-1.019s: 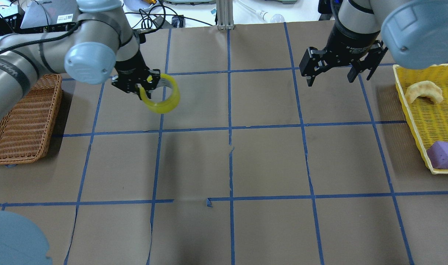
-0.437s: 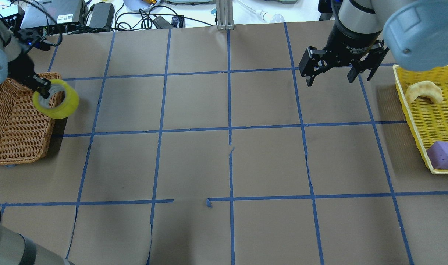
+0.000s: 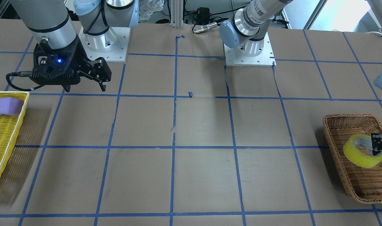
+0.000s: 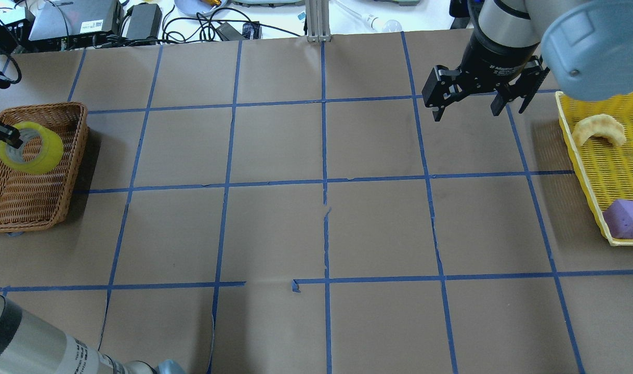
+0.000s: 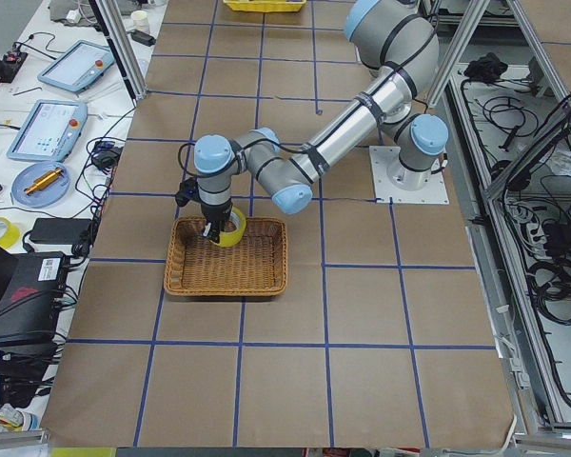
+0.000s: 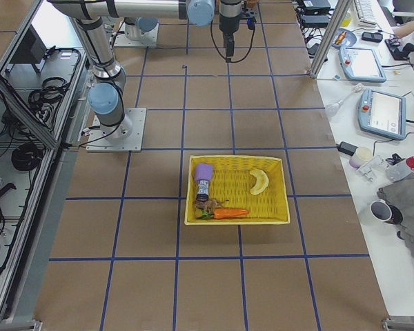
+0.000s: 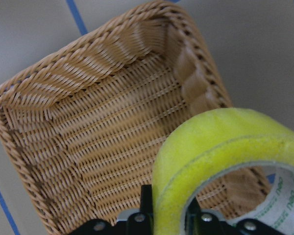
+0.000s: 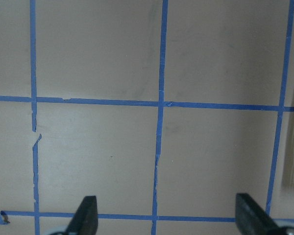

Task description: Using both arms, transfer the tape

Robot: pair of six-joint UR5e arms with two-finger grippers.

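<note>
The yellow tape roll (image 4: 34, 149) hangs over the wicker basket (image 4: 30, 208) at the table's left end. My left gripper (image 4: 7, 136) is shut on the roll's wall, one finger inside the core. The front-facing view shows the tape (image 3: 359, 151) held above the basket's floor (image 3: 363, 183) by that gripper (image 3: 379, 145). In the left wrist view the roll (image 7: 210, 147) fills the lower right, with the basket (image 7: 88, 122) beneath. My right gripper (image 4: 475, 111) is open and empty above the far right of the table; its wrist view (image 8: 169, 218) shows only paper and blue lines.
A yellow tray (image 4: 581, 171) at the right edge holds a purple sponge (image 4: 627, 218) and a pale banana-shaped piece (image 4: 599, 129). Brown paper with a blue tape grid covers the table. Cables and devices lie beyond the far edge.
My left arm has swung left with the tape, from the mid-left squares to over the wicker basket. The right arm has barely moved and stays open.
</note>
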